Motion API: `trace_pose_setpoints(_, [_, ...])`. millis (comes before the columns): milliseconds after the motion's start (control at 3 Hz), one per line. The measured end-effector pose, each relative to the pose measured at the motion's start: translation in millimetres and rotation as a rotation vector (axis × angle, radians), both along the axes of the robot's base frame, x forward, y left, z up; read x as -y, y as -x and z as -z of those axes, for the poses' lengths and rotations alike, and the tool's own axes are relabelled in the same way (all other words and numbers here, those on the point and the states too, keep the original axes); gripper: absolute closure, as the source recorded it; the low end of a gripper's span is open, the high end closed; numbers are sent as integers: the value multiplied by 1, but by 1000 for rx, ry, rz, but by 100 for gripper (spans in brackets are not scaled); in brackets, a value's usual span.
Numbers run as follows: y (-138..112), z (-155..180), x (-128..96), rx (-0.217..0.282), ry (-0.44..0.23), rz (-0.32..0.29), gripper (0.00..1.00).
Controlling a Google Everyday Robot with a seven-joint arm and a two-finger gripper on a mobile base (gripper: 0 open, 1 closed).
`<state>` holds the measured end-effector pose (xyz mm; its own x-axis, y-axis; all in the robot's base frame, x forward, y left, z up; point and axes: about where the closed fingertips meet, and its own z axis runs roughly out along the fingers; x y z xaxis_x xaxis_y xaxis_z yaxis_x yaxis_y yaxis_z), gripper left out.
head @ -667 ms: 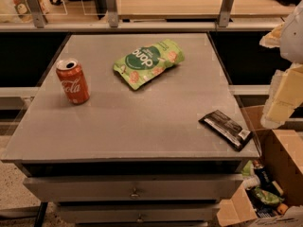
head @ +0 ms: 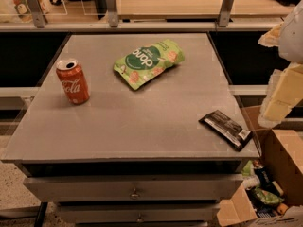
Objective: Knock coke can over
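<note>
Camera view: coke can (head: 72, 81) standing upright near the bench's left edge.
The gripper (head: 282, 92) hangs beyond the right edge of the bench (head: 142, 122), well apart from the can; it is released. A green snack pouch (head: 148, 63) lies toward the back edge, and a dark wrapped bar (head: 226, 128) lies near the front-right corner.

Green snack pouch (head: 148, 63) upper centre on grey table (head: 137, 126), dark wrapped bar (head: 226, 128) lower right, cardboard box (head: 289, 167) bottom right.
</note>
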<state>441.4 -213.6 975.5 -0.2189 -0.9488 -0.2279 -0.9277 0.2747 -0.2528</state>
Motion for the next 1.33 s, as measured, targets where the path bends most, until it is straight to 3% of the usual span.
trace_pose_setpoints(333, [-11,10,-11,38,-81,12,0])
trace_pose_setpoints(667, [-37,29,-44,85,-249,29,0])
trace_pose_setpoints(1333, [-111,37,-146,135,-543,-17,0])
